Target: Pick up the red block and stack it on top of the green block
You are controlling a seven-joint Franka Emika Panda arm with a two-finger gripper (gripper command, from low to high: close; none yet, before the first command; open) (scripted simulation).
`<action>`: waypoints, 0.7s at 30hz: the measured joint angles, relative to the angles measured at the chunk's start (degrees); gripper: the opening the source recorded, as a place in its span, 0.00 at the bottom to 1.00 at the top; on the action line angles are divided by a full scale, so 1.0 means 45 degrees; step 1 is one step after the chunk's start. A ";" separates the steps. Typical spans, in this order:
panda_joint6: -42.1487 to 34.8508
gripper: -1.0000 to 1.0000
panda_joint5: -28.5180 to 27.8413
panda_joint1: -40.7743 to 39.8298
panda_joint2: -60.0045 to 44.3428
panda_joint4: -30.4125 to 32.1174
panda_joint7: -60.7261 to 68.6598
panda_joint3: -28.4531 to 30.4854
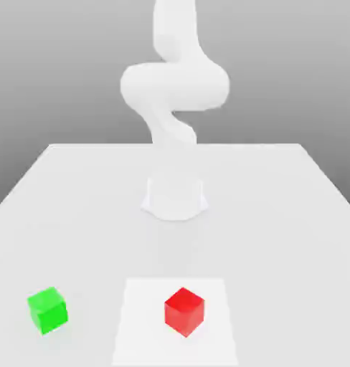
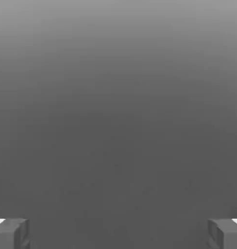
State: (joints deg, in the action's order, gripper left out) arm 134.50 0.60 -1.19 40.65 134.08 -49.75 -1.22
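1. A flat, smooth, pale white desk (image 1: 77, 215) fills the lower part of the exterior view, its far edge meeting a plain grey backdrop that shades from lighter above to darker below.
2. A slightly brighter white rectangular patch (image 1: 145, 322) lies on the desk near the front edge.
3. The white, glossy robot arm (image 1: 174, 86) rises from a round base (image 1: 174, 201) at the middle of the desk and curves upward out of the picture.
4. The small, bright red cube with smooth, plain faces (image 1: 184, 311) sits on the brighter patch, in front of the base and turned so that one corner faces the camera.
5. The small, bright green cube with smooth faces (image 1: 47, 310), of matching size, rests on the bare desk towards the exterior view's left, well apart from the red cube and off the patch.
6. In the hand view the claw (image 2: 118, 233) faces the grey backdrop; its two grey fingertips (image 2: 11, 233) stand at opposite edges, spread wide and released, with nothing between them.
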 joint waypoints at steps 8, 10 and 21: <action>0.1980 0.50 0.0180 -0.0740 -0.3766 0.1666 -0.3034 -0.0914; 0.2465 0.50 0.0159 -0.0897 -0.4687 0.2073 -0.3823 -0.1130; 0.5172 0.50 -0.0499 -0.1134 -0.9788 0.4229 -0.8428 -0.1553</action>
State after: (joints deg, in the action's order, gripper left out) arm 157.78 -1.64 -6.30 -3.39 153.11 -87.68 -8.20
